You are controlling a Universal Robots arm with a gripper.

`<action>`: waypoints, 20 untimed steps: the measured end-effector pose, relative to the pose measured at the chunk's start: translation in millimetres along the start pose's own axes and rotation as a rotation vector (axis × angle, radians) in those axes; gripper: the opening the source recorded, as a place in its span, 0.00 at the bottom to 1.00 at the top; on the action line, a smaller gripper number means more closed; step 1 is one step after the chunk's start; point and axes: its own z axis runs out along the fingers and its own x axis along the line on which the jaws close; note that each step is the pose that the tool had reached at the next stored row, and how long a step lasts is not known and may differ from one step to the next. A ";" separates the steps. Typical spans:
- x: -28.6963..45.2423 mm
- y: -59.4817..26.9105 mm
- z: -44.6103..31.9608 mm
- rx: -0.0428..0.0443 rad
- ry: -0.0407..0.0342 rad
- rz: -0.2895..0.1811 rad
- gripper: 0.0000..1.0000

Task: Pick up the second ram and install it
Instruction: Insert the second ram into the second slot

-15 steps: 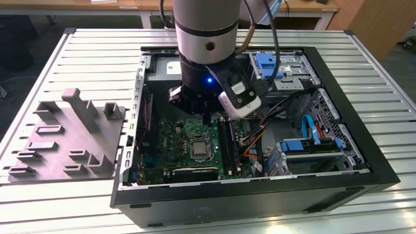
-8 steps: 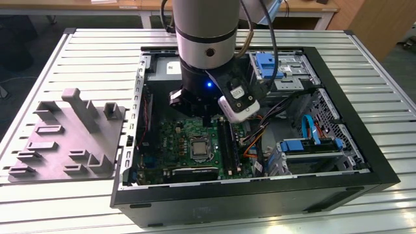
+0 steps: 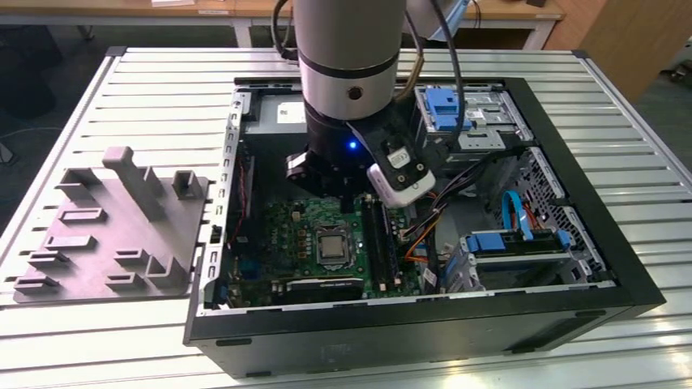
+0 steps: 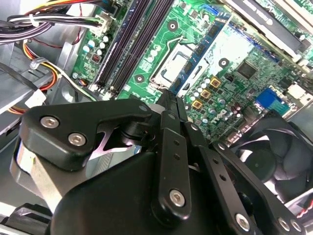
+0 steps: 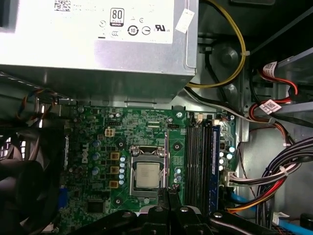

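My gripper (image 3: 324, 188) hangs inside the open computer case, low over the green motherboard (image 5: 98, 147) and near the processor socket (image 5: 146, 175). Its fingertips (image 5: 171, 197) are drawn together, and in the second wrist view the gripper (image 4: 169, 100) shows the same. Whether a thin stick is pinched edge-on between them I cannot tell. The long black memory slots (image 5: 195, 161) lie just beside the fingertips. A bluish stick (image 5: 215, 161) sits seated in the slot nearest the cables; whether it is the second ram I cannot tell.
The power supply (image 5: 98, 44) fills the case's far end and a black fan (image 4: 279, 152) sits beside the board. Bundled cables (image 5: 274, 181) crowd the slots' outer side. A grey fixture (image 3: 113, 227) lies on the slatted table at the exterior view's left.
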 end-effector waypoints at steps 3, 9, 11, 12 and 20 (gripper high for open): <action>-1.5 -0.1 1.1 -0.0001 0.0002 0.000 0.12; -6.6 -0.4 3.3 -0.0002 0.0005 0.000 0.12; -9.0 -0.5 4.2 -0.0002 0.0006 0.000 0.12; -10.1 -0.5 4.8 -0.0003 0.0006 0.000 0.12; -15.9 -1.1 12.4 0.0006 0.0012 0.000 0.12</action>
